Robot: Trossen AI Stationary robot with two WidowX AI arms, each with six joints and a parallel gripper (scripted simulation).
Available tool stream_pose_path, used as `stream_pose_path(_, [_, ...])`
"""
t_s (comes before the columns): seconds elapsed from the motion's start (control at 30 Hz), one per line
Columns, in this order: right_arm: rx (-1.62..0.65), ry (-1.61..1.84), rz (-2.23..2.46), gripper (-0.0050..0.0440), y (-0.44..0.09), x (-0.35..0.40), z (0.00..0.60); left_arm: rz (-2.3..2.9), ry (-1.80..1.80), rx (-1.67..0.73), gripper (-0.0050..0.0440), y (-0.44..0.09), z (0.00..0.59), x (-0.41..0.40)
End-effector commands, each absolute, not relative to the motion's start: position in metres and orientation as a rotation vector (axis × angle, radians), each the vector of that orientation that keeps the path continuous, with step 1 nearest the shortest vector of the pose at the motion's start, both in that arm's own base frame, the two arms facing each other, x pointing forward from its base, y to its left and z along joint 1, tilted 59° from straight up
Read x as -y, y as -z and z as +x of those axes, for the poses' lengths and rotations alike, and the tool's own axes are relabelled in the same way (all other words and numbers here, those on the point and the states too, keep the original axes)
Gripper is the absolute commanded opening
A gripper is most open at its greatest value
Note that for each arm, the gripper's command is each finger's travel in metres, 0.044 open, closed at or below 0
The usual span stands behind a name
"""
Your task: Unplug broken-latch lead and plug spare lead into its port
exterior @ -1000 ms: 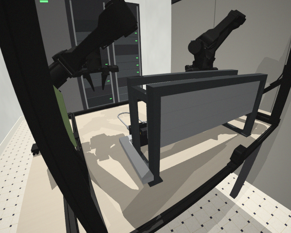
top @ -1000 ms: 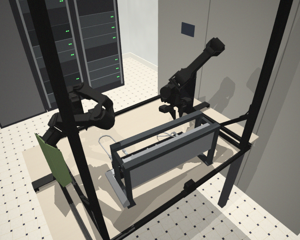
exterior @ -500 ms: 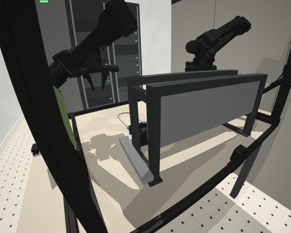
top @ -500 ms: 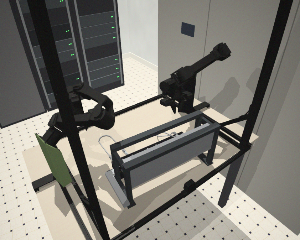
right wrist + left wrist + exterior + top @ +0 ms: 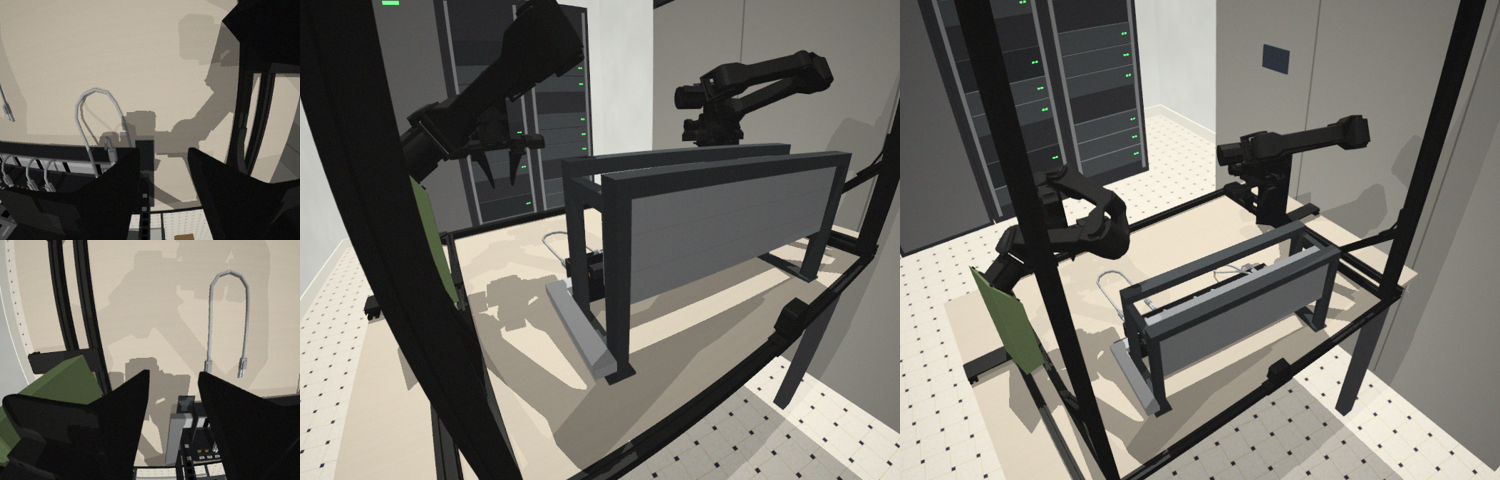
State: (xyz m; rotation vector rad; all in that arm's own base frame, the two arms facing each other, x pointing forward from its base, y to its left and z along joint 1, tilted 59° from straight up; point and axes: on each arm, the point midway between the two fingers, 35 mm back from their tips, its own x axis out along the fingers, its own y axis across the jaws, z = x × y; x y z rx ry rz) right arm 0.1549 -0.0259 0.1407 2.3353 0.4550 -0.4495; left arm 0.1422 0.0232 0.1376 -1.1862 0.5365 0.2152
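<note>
Though raised above the surface (image 5: 1190,240) (image 5: 499,245) (image 5: 143,293) (image 5: 53,53), left jaws (image 5: 503,185): released, empty.
Right jaws (image 5: 1256,207): likewise released, empty.
Looped gray lead (image 5: 1114,271) (image 5: 557,232) (image 5: 229,272) (image 5: 8,111): lying on surface, apart from left jaws.

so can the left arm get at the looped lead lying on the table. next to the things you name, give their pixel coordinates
Probably yes: the left gripper (image 5: 503,186) (image 5: 174,376) is open and empty above the table, and nothing seems to stand over the lead's (image 5: 1112,271) (image 5: 555,232) (image 5: 210,322) loop.
</note>
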Motion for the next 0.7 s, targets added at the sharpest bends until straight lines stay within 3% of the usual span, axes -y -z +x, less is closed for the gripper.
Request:
stream_pose_path(0.0, [-0.455, 0.447, 2.340, 0.0176, -0.140, 0.026, 0.155, -1.186, -0.215, -0.536, 0.0176, -0.138, 0.142, -0.023])
stream_pose_path(0.07, [-0.455, 0.447, 2.340, 0.0176, -0.140, 0.026, 0.155, -1.186, -0.215, -0.536, 0.0176, -0.138, 0.142, -0.023])
stream_pose_path(0.1, [-0.412, 0.566, 2.302, 0.0176, -0.095, 0.033, 0.116, -1.186, -0.215, -0.536, 0.0176, -0.138, 0.142, -0.023])
stream_pose_path(0.67, [-0.412, 0.566, 2.302, 0.0176, -0.095, 0.033, 0.116, -1.186, -0.215, -0.536, 0.0176, -0.138, 0.142, -0.023])
